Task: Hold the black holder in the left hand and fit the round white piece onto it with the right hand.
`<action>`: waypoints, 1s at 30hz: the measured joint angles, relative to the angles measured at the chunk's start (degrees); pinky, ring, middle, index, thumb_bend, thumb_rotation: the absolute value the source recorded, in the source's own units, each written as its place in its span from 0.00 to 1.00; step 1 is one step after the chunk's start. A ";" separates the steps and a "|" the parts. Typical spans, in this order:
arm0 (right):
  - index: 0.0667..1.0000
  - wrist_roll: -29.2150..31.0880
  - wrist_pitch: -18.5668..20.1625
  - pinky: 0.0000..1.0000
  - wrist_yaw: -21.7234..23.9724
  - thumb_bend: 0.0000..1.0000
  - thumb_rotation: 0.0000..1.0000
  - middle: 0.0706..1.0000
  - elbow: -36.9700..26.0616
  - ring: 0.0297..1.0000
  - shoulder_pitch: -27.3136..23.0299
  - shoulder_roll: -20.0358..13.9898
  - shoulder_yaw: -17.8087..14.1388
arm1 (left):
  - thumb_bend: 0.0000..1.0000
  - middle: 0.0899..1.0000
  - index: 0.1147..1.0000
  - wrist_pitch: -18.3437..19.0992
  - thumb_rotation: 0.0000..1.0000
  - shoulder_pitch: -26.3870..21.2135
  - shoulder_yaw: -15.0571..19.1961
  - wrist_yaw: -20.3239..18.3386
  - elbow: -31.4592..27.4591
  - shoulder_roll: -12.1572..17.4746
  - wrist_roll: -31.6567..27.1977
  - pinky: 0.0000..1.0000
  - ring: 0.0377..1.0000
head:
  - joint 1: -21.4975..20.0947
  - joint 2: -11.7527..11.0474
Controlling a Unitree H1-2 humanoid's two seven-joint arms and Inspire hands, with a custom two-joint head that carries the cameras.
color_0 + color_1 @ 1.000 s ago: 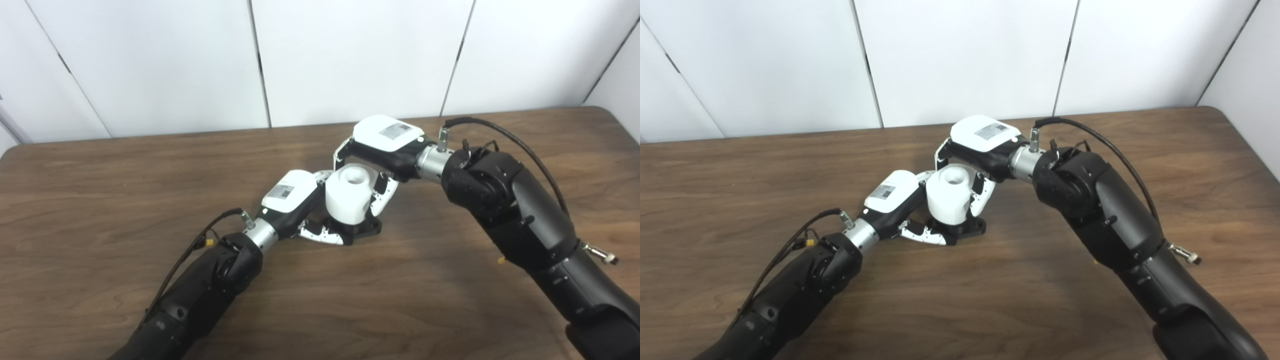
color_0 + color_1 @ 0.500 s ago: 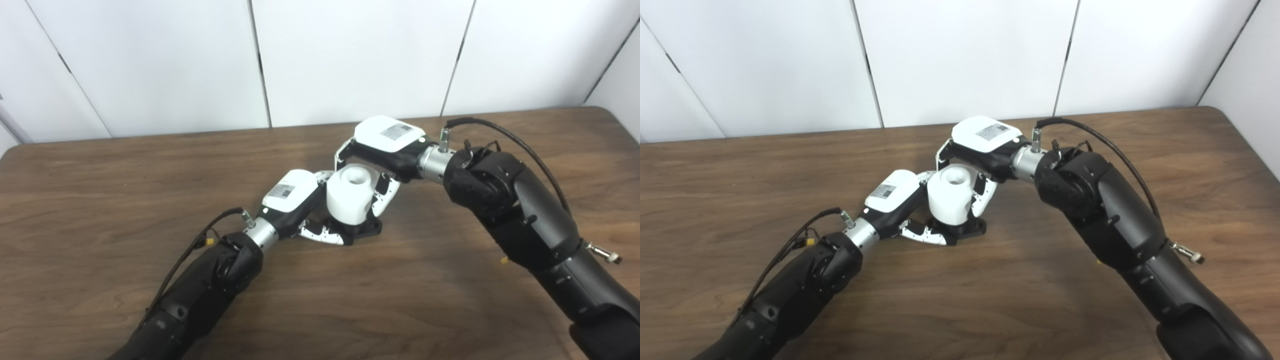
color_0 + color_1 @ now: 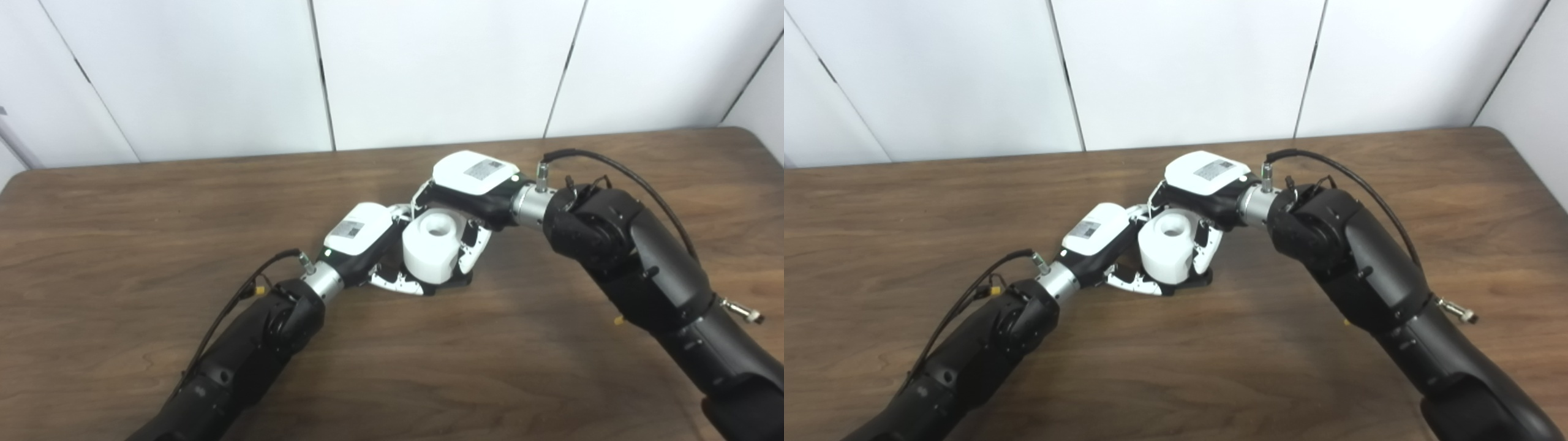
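Your right hand (image 3: 467, 190) is wrapping its fingers around the round white piece (image 3: 430, 245), which is sitting directly beneath its palm, bore axis upright. Your left hand (image 3: 367, 236) is closing low around the black holder (image 3: 458, 280) just underneath.

White round piece (image 3: 430, 245) on a black holder (image 3: 456, 281) — white-backed, black-jointed hands (image 3: 361, 236) — over a dark-brown wood-grain table (image 3: 122, 214).
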 measured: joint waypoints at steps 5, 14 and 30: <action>0.44 -0.04 0.10 0.67 0.53 0.52 0.14 0.67 -0.19 0.75 -0.13 -0.09 0.02 | 0.52 0.86 0.43 0.00 0.08 0.00 -0.03 0.00 0.00 -0.05 0.08 0.69 0.86 | 0.00 0.09; 0.44 -0.03 0.20 0.67 0.94 0.52 0.14 0.67 -0.28 0.75 -0.16 -0.10 -0.04 | 0.52 0.86 0.43 0.02 0.08 0.10 0.02 -0.45 -0.27 -0.05 0.06 0.70 0.87 | -0.09 0.00; 1.00 -0.60 4.91 0.65 2.75 0.91 0.22 0.84 -1.62 0.80 0.84 0.35 -0.87 | 0.52 0.86 0.42 0.01 0.08 0.06 0.08 -0.71 -0.28 -0.05 -0.01 0.69 0.85 | -0.18 -0.26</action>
